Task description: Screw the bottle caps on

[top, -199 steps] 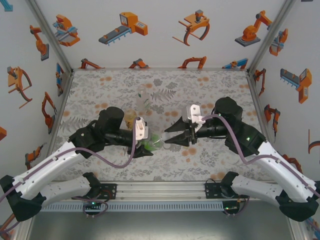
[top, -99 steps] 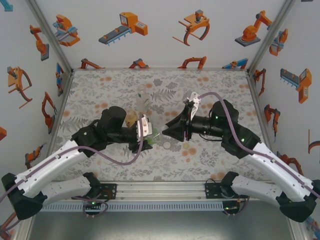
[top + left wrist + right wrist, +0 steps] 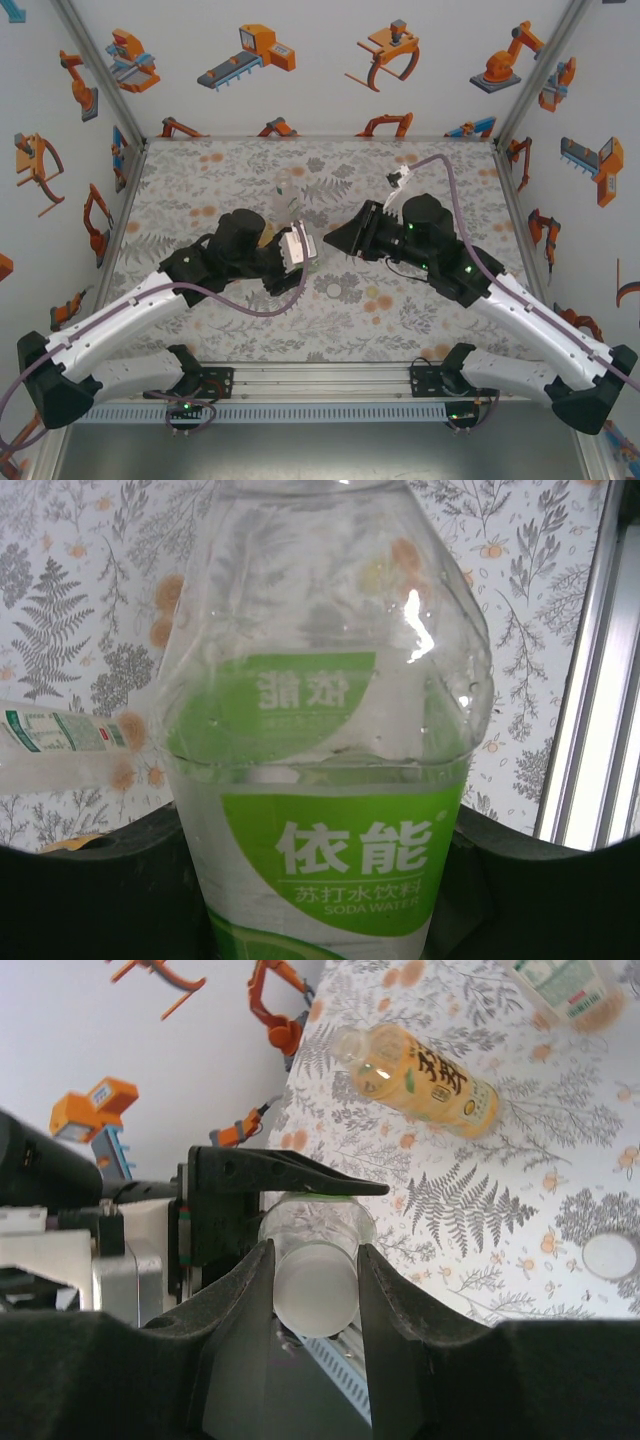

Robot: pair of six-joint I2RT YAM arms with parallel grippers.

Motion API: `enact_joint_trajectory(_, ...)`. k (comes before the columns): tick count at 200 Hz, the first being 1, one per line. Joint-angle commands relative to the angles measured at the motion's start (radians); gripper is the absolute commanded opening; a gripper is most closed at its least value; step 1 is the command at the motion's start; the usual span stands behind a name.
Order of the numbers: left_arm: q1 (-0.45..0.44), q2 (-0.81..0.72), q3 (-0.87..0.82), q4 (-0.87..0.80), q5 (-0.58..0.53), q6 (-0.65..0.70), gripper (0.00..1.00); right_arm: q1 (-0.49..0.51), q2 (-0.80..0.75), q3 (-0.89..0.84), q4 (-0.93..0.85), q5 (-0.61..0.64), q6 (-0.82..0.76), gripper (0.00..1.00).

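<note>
clear bottle (image 3: 330, 780) in left gripper (image 3: 320, 880): lime-green label, white lettering | cap (image 3: 315, 1295) in right gripper (image 3: 313, 1252): white | second bottle (image 3: 425, 1080) beyond it: amber-yellow | table (image 3: 545, 1160): grey ferns, orange blossoms

Floral tabletop (image 3: 200, 175) (leafy print), robot-sticker walls (image 3: 320, 100).

Bright, even light, soft shadows; glare spots on the close-up bottle (image 3: 322, 740).

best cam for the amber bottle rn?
Right wrist: the amber bottle shows whole, label and neck unobstructed. Top external: the left arm covers most of it. Left wrist: just a yellow sliver at the lower left edge, probably it.
</note>
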Motion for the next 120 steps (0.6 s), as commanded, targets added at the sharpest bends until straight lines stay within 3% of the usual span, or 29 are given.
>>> enact_joint_trajectory(1,-0.01,0.007,0.03,0.125,0.034,0.006,0.0,0.012,0.009,0.007,-0.047,0.018,0.119,0.0)
enact_joint_trajectory(24,-0.011,0.011,0.031,0.125,0.052,0.014,0.0,0.011,-0.015,0.013,-0.052,0.029,0.081,0.0)
enact_joint_trajectory(51,-0.01,0.009,0.026,0.113,0.091,0.025,0.0,0.011,-0.051,0.04,-0.06,0.061,-0.032,0.3)
enact_joint_trajectory(70,-0.01,0.007,0.027,0.095,0.127,0.031,0.0,0.01,-0.08,0.061,-0.057,0.073,-0.145,0.41)
enact_joint_trajectory(120,-0.014,0.004,0.043,0.043,0.253,0.031,0.0,0.01,-0.177,0.068,0.015,-0.069,-0.592,0.48)
